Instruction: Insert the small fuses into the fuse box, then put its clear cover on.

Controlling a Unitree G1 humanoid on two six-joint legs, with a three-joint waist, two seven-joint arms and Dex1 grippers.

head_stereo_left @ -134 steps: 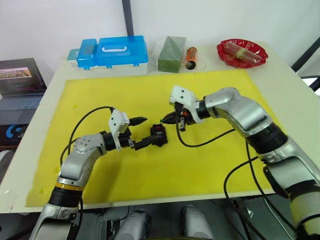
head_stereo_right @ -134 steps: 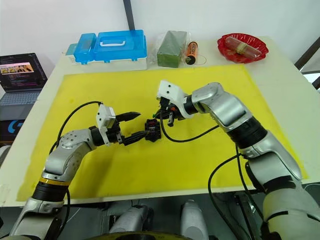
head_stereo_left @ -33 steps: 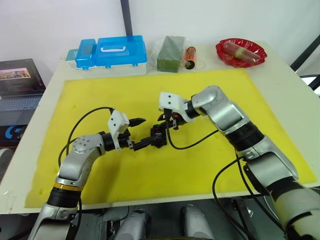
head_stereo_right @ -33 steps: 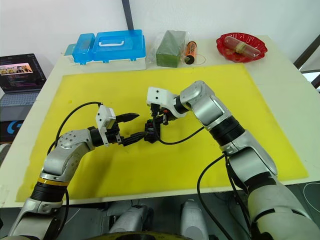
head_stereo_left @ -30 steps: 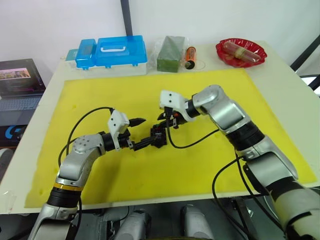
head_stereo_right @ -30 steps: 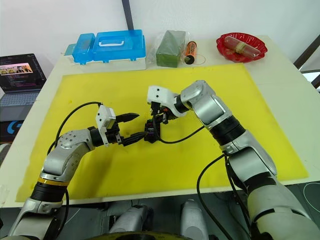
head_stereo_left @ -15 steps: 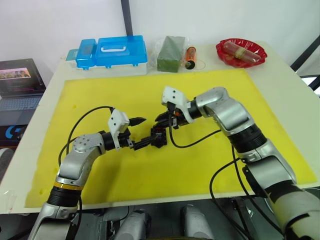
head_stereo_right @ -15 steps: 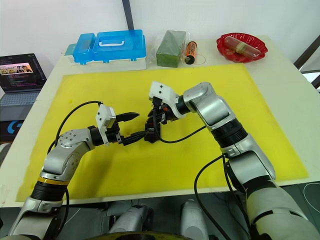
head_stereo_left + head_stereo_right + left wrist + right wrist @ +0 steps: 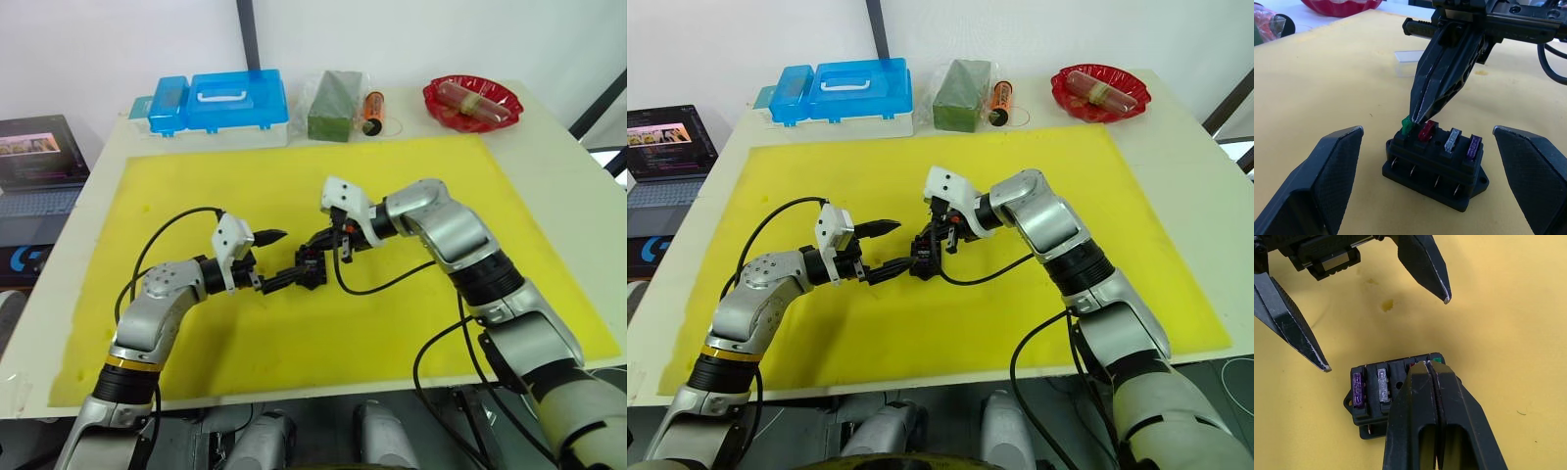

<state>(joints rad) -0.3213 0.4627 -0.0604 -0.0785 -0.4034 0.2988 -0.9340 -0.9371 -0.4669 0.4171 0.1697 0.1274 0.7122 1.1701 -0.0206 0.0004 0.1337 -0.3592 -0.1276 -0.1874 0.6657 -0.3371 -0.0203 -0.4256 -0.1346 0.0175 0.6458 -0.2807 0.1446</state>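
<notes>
The black fuse box (image 9: 1435,166) sits mid-mat between the wide-apart fingers (image 9: 1327,181) of my open left gripper (image 9: 277,259), whose lower finger is clear of its side. Standing in its top slots in a row are the small fuses: green (image 9: 1407,125), red (image 9: 1427,130), whitish (image 9: 1452,139) and purple (image 9: 1474,146). My right gripper (image 9: 315,253) is shut, its tip resting against the green fuse at the box's end. The clear cover (image 9: 1406,57) lies flat on the mat behind the right gripper.
The yellow mat (image 9: 392,323) covers most of the table. Along the back edge stand a blue case (image 9: 220,98), a green block (image 9: 333,106), an orange cylinder (image 9: 374,110) and a red bowl (image 9: 473,103). A laptop (image 9: 39,162) sits off the table's left.
The right gripper came down to the fuse box's top; over the last second its wrist drifted slightly right while its tip stayed there. The left gripper and the box held still.
</notes>
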